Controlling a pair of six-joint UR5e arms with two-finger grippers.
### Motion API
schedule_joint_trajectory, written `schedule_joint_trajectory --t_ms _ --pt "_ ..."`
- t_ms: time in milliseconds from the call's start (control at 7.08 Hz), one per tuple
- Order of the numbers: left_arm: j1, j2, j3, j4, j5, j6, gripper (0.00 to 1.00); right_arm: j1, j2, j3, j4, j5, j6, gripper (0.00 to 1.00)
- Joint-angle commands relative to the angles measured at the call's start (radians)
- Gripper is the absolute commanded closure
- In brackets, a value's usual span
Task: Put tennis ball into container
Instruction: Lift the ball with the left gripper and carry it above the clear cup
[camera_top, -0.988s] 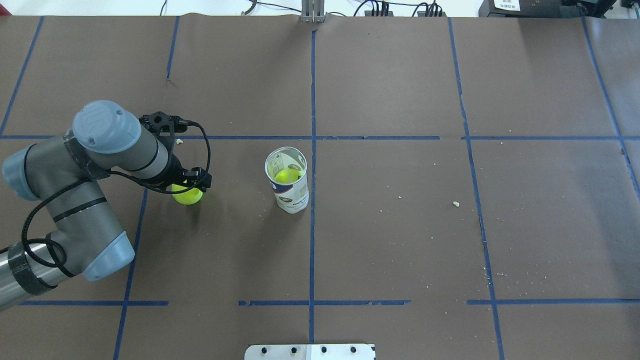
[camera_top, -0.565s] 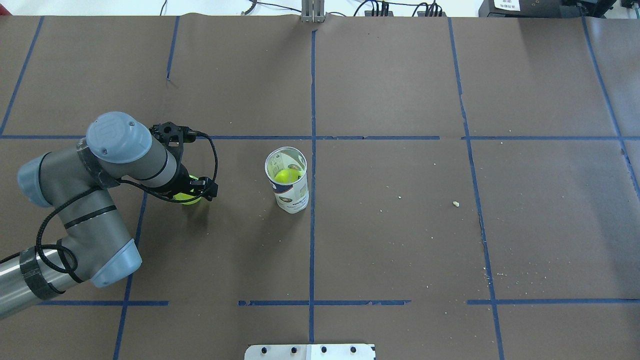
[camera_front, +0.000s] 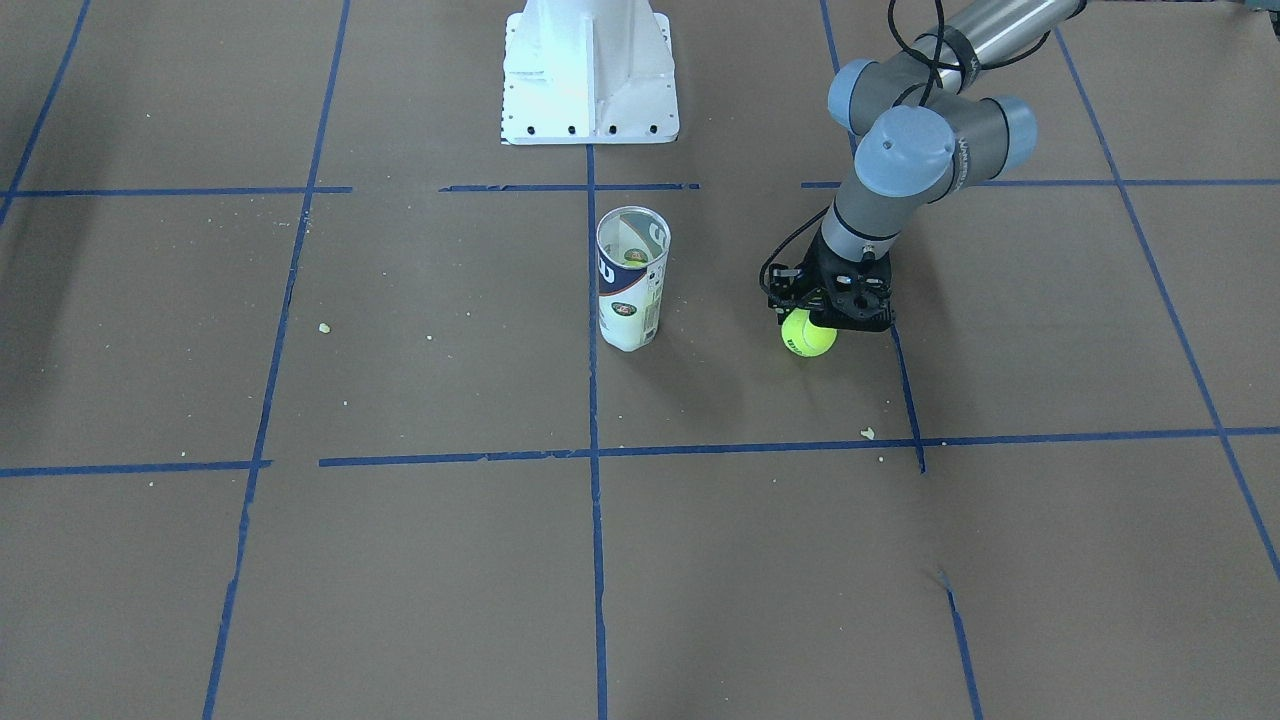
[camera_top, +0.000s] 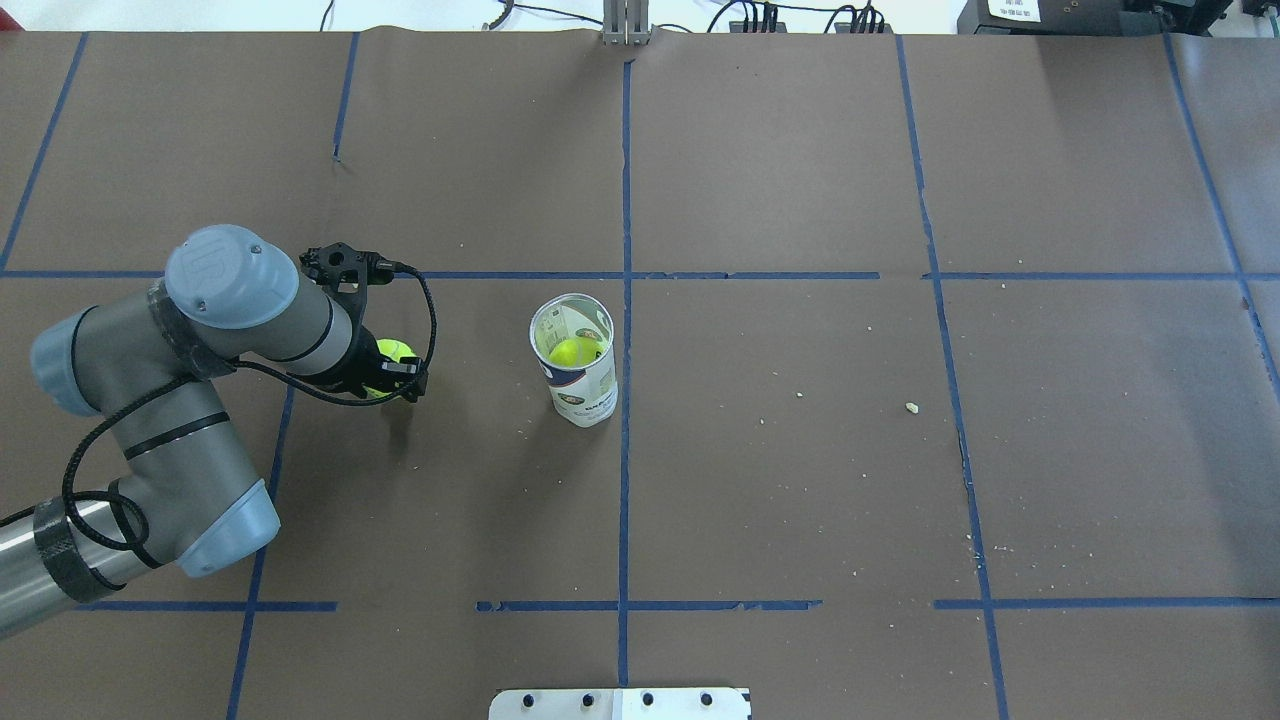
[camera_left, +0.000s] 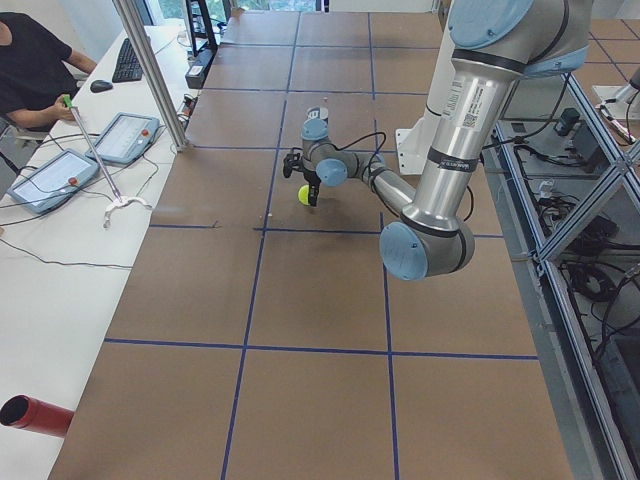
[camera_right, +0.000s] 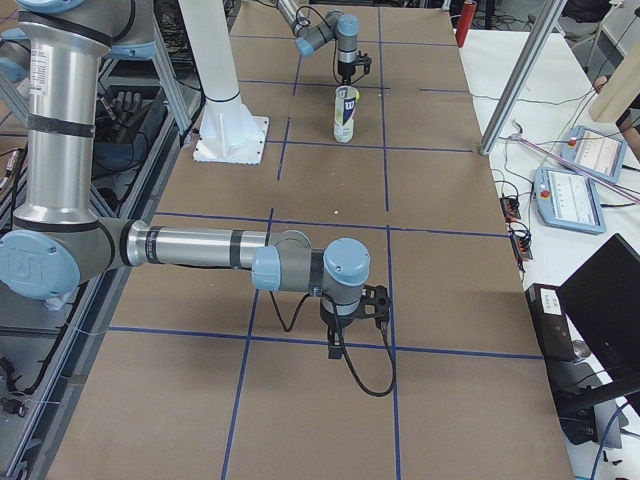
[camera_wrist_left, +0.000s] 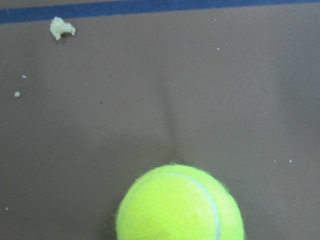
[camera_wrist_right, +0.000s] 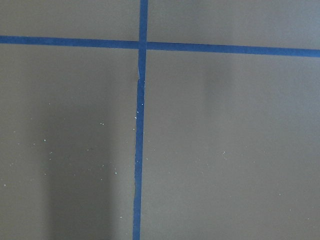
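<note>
The tennis ball (camera_front: 808, 336) rests on the brown paper under my left gripper (camera_front: 820, 322), which is closing on it, left of the container in the overhead view. From above only a sliver of the tennis ball (camera_top: 393, 351) shows beside the wrist. It fills the bottom of the left wrist view (camera_wrist_left: 180, 205). The container (camera_front: 632, 285) stands upright near the table's centre line, open at the top, and a second yellow-green ball (camera_top: 575, 352) lies inside it. My right gripper (camera_right: 345, 325) shows only in the exterior right view, low over bare paper; it is wide open.
The white robot base (camera_front: 588, 70) stands behind the container. Blue tape lines grid the brown paper, with small crumbs (camera_front: 867, 433) scattered about. An operator (camera_left: 30, 60) sits at a side table with tablets, and a red cylinder (camera_left: 35, 415) lies near that table's edge.
The left gripper has come down a little and the tennis ball has shifted a little up the overhead view, away from the robot, and the wrist has turned slightly. The container has not moved.
</note>
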Motion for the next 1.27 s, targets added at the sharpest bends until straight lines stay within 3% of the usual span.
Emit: schedule_joint_trajectory --t_ms 0,282,706,847,1129 --pt "-0.041 0.005 -0.039 0.009 -0.007 0.027 1.0 0.0 0.0 0.0 0.0 0.0 0.0 0.0" --pt "-0.105 0.05 -0.16 0.047 -0.012 0.028 1.0 0.0 0.0 0.0 0.0 0.0 0.0 0.0" --pt "-0.204 -0.075 -0.435 0.481 -0.012 0.028 1.0 0.0 0.0 0.0 0.0 0.0 0.0 0.0" --pt "-0.201 -0.151 -0.455 0.575 -0.014 0.011 1.0 0.0 0.0 0.0 0.0 0.0 0.0 0.0" --pt "-0.167 -0.247 -0.445 0.609 -0.075 -0.117 1.0 0.0 0.0 0.0 0.0 0.0 0.0 0.0"
